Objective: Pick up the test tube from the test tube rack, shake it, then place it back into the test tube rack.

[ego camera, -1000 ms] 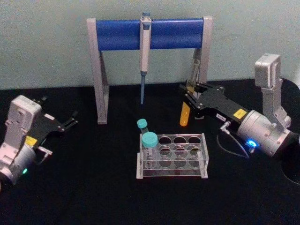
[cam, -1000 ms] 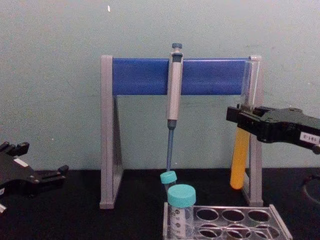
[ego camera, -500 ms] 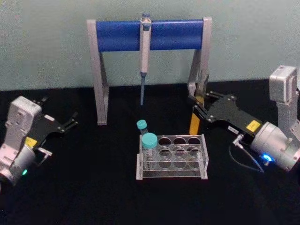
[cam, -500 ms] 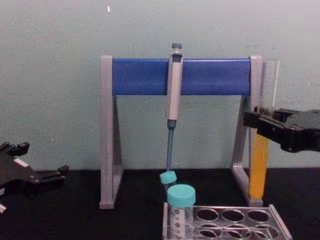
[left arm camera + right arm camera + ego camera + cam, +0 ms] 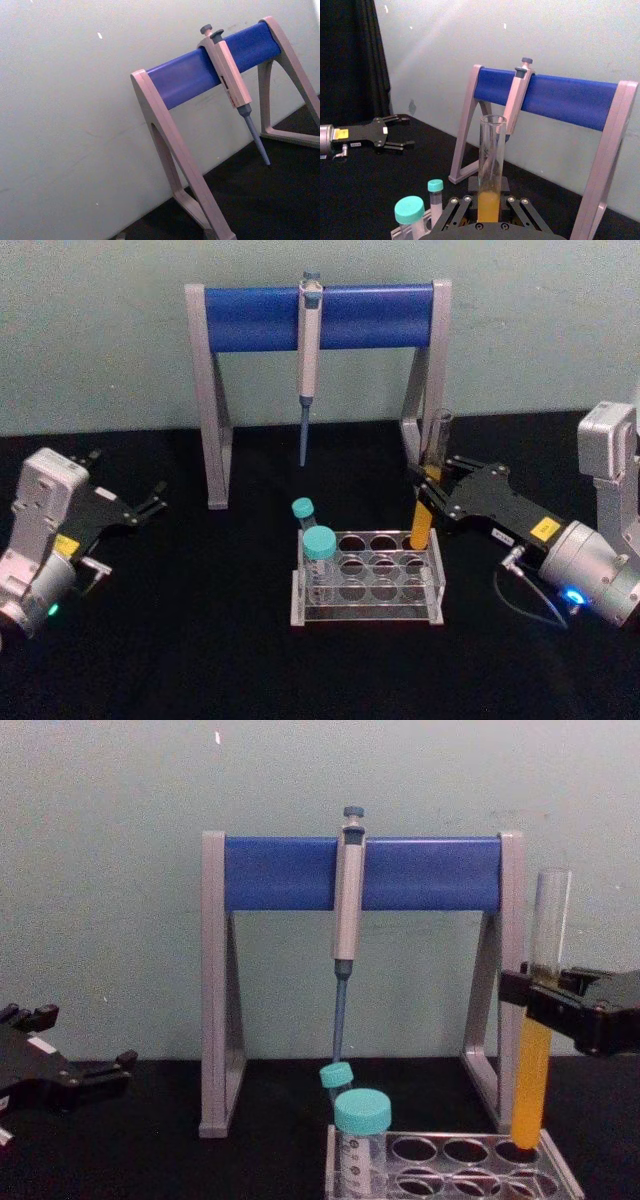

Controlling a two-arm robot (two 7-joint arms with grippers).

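The test tube rack [image 5: 365,612] holds two teal-capped tubes [image 5: 318,542] at its left end. My right claw [image 5: 430,483] is clamped on the upright test tube [image 5: 420,528], whose bottom is at the rack's far right hole. Well left of the rack, my left claw [image 5: 130,482] rests with its fingers apart. The pipette stand [image 5: 320,315] is behind the rack.

The right gripper [image 5: 432,502] extended inward from the table's right edge, fingers clamped on the upright test tube [image 5: 421,525]. The left gripper [image 5: 150,502] sat parked near the left edge, fingers apart.
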